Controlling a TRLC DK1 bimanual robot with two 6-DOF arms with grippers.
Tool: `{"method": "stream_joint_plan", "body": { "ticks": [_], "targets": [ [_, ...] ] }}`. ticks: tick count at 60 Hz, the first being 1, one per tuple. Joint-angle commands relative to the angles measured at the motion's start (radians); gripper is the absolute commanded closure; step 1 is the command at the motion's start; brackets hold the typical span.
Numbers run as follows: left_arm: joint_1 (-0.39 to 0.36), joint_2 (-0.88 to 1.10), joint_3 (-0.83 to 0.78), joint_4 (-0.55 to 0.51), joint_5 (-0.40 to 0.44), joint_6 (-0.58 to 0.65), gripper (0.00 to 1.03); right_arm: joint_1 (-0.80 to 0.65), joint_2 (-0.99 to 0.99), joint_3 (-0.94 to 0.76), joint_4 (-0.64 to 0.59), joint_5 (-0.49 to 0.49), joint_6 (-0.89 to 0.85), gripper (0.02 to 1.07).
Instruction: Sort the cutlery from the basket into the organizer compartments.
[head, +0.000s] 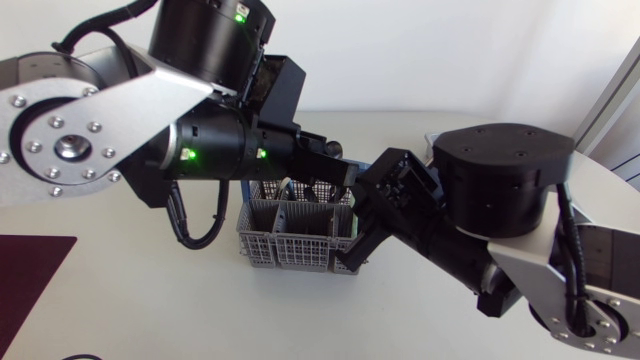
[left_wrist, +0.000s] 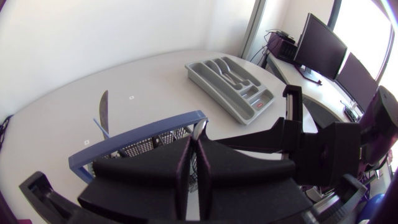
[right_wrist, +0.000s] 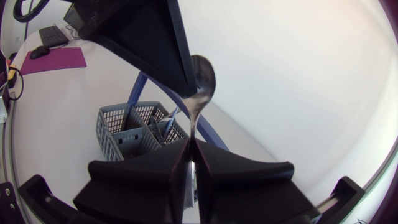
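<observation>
A grey cutlery basket (head: 290, 250) with a blue handle (left_wrist: 143, 134) stands mid-table, and both grippers hang over it. My right gripper (right_wrist: 189, 144) is shut on the handle of a metal spoon (right_wrist: 202, 78), whose bowl points up against a finger of my left gripper (right_wrist: 155, 37). My left gripper (left_wrist: 198, 140) is shut on the spoon's (left_wrist: 199, 129) metal end. In the head view the left gripper (head: 335, 180) and right gripper (head: 355, 240) meet at the basket's right side. A knife (left_wrist: 102, 112) stands upright in the basket (left_wrist: 137, 149). The grey organizer (left_wrist: 230, 87) lies to the right of the basket.
A purple mat (head: 30, 270) lies at the table's left front corner. More cutlery stands in the basket's (right_wrist: 124, 134) compartments. My right arm (left_wrist: 329, 149) crowds the space between basket and organizer.
</observation>
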Motion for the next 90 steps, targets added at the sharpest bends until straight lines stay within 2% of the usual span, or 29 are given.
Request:
{"method": "stream_joint_plan", "body": {
  "ticks": [1, 10, 15, 23, 33, 40, 44, 52, 54, 65, 78, 90],
  "targets": [
    [0.000, 0.016, 0.033, -0.012, 0.017, -0.021, 1.00, 0.006, 0.020, 0.025, 0.007, 0.004, -0.016, 1.01],
    [-0.003, 0.016, 0.040, -0.018, 0.018, -0.021, 0.97, 0.006, 0.020, 0.023, 0.000, 0.002, -0.016, 1.01],
    [0.003, 0.018, 0.056, -0.035, 0.018, -0.035, 0.71, 0.006, 0.018, 0.020, -0.006, 0.001, -0.014, 1.01],
    [0.015, 0.022, 0.106, -0.077, 0.018, -0.036, 0.48, 0.006, 0.006, 0.011, -0.020, -0.004, -0.014, 1.01],
    [0.052, 0.022, 0.182, -0.097, 0.031, -0.050, 0.34, 0.006, -0.031, -0.015, -0.055, -0.021, -0.013, 1.01],
    [0.089, 0.022, 0.217, -0.097, 0.043, -0.052, 0.26, -0.017, -0.088, -0.044, -0.111, -0.077, -0.013, 1.01],
    [0.107, 0.022, 0.221, -0.098, 0.041, -0.045, 0.26, -0.065, -0.140, -0.062, -0.158, -0.131, -0.013, 1.01],
    [0.130, 0.021, 0.191, -0.106, 0.037, 0.002, 0.26, -0.237, -0.249, -0.092, -0.264, -0.301, -0.042, 1.01],
    [0.135, 0.015, 0.166, -0.106, 0.037, 0.014, 0.26, -0.321, -0.286, -0.098, -0.304, -0.389, -0.060, 1.01],
    [0.117, -0.034, 0.076, -0.101, -0.011, 0.057, 0.26, -0.611, -0.342, -0.099, -0.427, -0.651, -0.177, 1.01],
    [0.112, -0.068, 0.024, -0.106, -0.037, 0.080, 0.26, -0.935, -0.275, -0.095, -0.513, -0.918, -0.404, 1.01],
    [0.072, -0.084, -0.015, -0.112, -0.100, 0.116, 0.26, -1.157, -0.122, -0.053, -0.585, -1.068, -0.640, 1.01]
  ]
}}
